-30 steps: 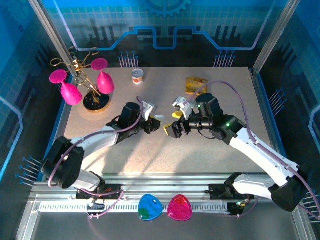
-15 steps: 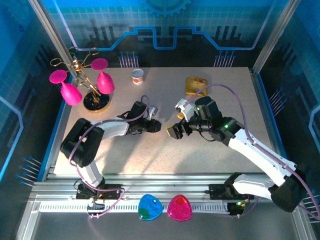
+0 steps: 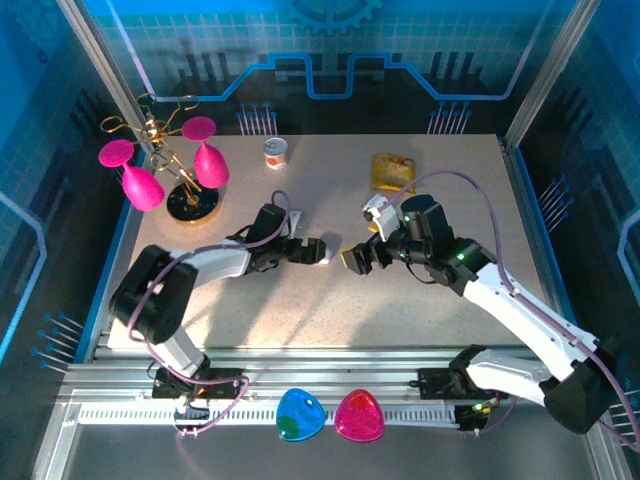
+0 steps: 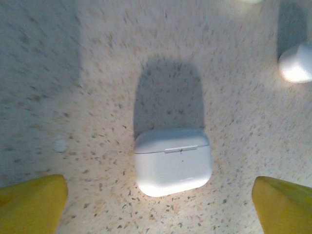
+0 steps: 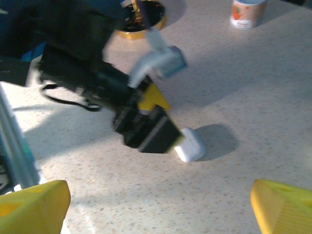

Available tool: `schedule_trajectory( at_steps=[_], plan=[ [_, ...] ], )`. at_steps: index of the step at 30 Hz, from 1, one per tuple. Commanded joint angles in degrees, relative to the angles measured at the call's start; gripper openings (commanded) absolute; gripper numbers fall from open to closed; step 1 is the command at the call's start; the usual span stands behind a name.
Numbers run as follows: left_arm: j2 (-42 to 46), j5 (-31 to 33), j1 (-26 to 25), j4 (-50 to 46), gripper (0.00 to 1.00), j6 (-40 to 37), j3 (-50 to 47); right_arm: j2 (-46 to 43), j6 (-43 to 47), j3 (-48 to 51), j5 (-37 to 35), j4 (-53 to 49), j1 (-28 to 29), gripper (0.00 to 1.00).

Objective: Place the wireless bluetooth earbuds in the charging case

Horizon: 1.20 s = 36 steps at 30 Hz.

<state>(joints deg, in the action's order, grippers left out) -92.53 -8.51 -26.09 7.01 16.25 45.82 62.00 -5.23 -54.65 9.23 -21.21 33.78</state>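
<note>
The left gripper [image 3: 314, 250] hangs low with its yellow fingers [image 4: 31, 202] spread wide. Between them, touching neither, the white charging case [image 4: 173, 161] lies lid-closed on the speckled table [image 4: 73, 97]. The right gripper [image 3: 355, 261], its jaws equally wide, faces the case from well above.

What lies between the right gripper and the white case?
Bare tabletop, as the right wrist view shows: the closed case lies ahead of the open right gripper, with nothing between them.
</note>
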Motion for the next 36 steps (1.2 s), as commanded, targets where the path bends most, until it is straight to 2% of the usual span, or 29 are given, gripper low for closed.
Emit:
schedule_trajectory(
  at_steps=[1,4,8,14,17,21,24,26,30,32,34,36],
  plan=[
    [7.62,8.5,0.33,8.44,0.99,-2.57,-4.28,-2.72,-3.15,3.57,-5.92,6.32,-3.91,1.0],
    [12.37,15.18,0.55,11.58,0.99,-5.63,-7.92,-4.41,-4.81,9.23,-9.1,12.23,-9.2,1.0],
    [18.6,21.41,1.69,14.25,0.99,-9.76,-12.77,-3.71,-1.38,15.64,-14.15,23.01,-14.92,1.0],
    [27.66,27.64,5.22,19.18,0.99,-17.92,-20.71,2.26,2.7,21.82,-19.3,33.51,-19.79,1.0],
    [30.9,28.03,8.66,22.94,0.99,-20.42,-24.77,4.27,3.97,25.84,-19.31,41.4,-22.22,1.0],
    [26.33,25.51,16.88,30.5,0.99,-17.47,-28.67,8.45,2.86,30.24,-17.04,52.71,-26.73,1.0],
    [20.03,23.55,20.42,39.27,0.99,-16.83,-30.1,12.32,3.91,31.03,-15.78,57.35,-28.59,1.0],
    [18.65,21.27,21.64,37.94,0.99,-17.3,-28.47,14.4,4.63,32.06,-15.72,61.38,-29.11,1.0],
    [11.6,17.24,24.98,43.36,0.99,-15.72,-26.01,20.18,4.92,33.75,-15.21,70.37,-30.11,1.0],
    [8.39,15.38,26.07,41.42,0.99,-14.78,-23.59,23.15,4.79,34.34,-14.86,74.42,-30.39,1.0],
    [4.76,13.73,26.53,43.63,0.99,-14.77,-23.13,26.67,4.53,34.53,-13.84,78.06,-30.76,1.0],
    [3.58,12.88,26.55,47.06,0.99,-15.2,-24.44,25.68,4.09,33.72,-13.48,74.58,-31.27,1.0]
  ],
)
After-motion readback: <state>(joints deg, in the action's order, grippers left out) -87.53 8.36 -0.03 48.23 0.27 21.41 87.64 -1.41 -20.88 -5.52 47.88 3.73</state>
